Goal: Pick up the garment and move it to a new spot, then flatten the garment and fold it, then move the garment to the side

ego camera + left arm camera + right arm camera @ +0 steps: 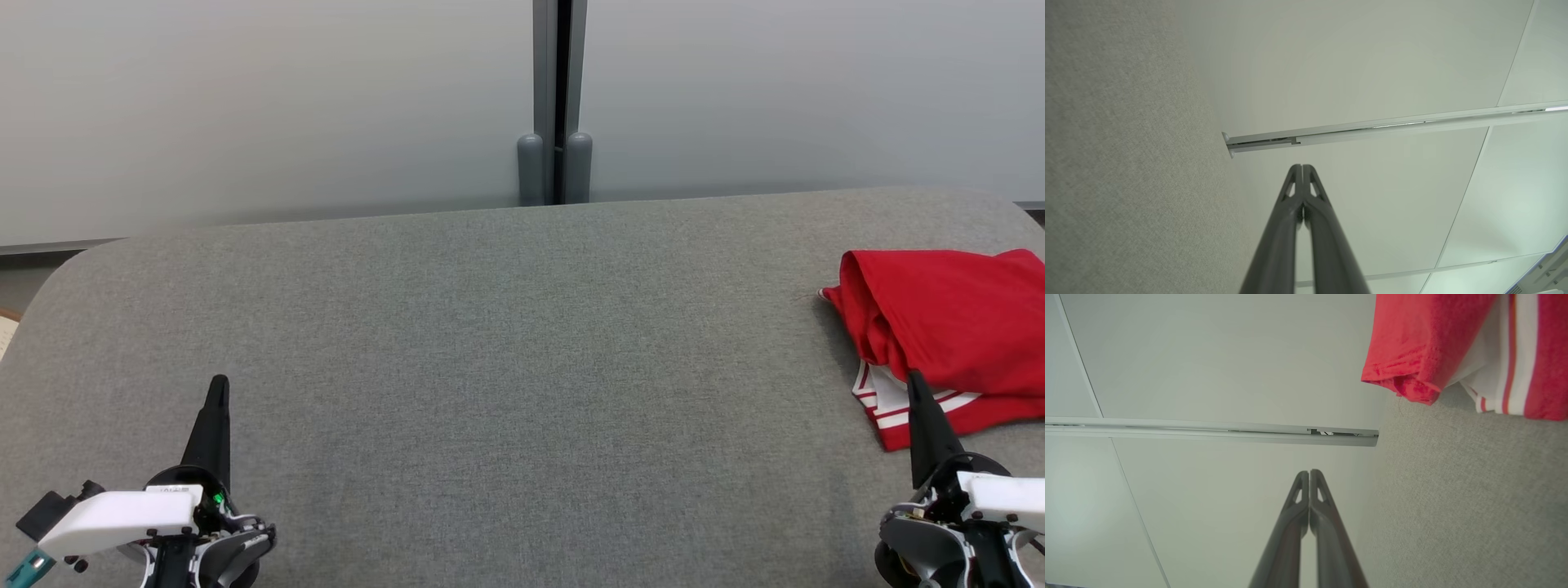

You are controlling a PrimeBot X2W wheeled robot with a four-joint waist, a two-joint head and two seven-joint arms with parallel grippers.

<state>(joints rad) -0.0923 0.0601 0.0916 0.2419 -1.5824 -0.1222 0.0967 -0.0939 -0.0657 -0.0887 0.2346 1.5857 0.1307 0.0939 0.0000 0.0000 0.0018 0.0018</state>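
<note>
The left gripper [218, 385] sat low at about 7 o'clock in the head view. Its two dark fingers were pressed together into a single spike pointing toward 12 o'clock, and they held nothing. The right gripper [916, 382] mirrored it at about 5 o'clock, also pointing to 12, with its jaws likewise closed on nothing. Each white wrist housing was well above the grey fabric-covered surface [522, 367].

From the left wrist view, the fingertips met along a thin seam, with the cloth surface running off at 9 o'clock. The right wrist view showed the same closed seam between the fingers.

The red garment [947, 327] lay folded at 3 o'clock in the head view, at the right edge of the surface, its white-striped hem turned toward the robot. The right fingertip overlapped that hem in the head view, yet the right wrist view put the garment [1412, 343] up at 1 o'clock, apart from the tips.

Beyond the surface, at 12 o'clock, stood pale wall panels [245, 106] joined by a grey post [555, 98].
</note>
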